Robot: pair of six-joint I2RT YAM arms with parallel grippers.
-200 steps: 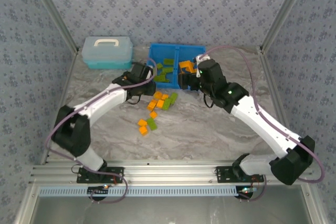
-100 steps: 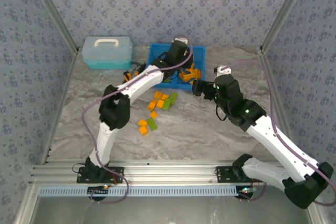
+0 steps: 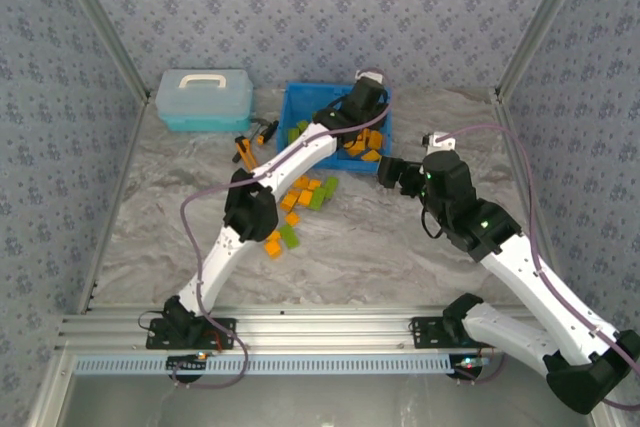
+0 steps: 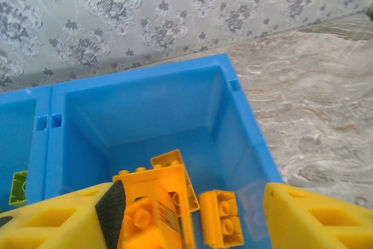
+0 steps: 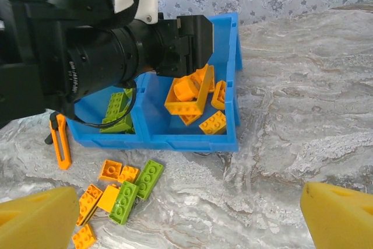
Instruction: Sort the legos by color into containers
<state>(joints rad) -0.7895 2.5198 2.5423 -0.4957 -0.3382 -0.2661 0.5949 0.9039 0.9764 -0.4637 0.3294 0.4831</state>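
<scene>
My left fingers (image 4: 52, 220) hang over the right compartment (image 4: 163, 103) of the blue bin (image 3: 296, 97); they are parted, and one orange brick (image 4: 145, 223) lies against the inner face of one finger and well clear of the other, so I judge it let go rather than gripped; more orange legos lie heaped on the floor below it, and the green ones sit in the left compartment (image 5: 111, 115) past the centre wall. My right fingers (image 5: 35, 220) stand spread wide and hold nothing, over the bare surface (image 5: 303, 115) near the bin's near right corner. The loose legos (image 5: 125, 188) decide the coming move; they form a mixed orange and green cluster just in front of the bin, to the left of my right fingers and between my two arms from above. Two long green bricks (image 5: 148, 178) lie at the cluster's right edge, their long axes slanting away toward the bin; I judge my right arm the nearer and freer, needing a wrist turn to close across a short side. Open marbled surface lies to their right; orange bricks crowd their left; the slim tool (image 5: 58, 141) lies apart, left of the bin.
</scene>
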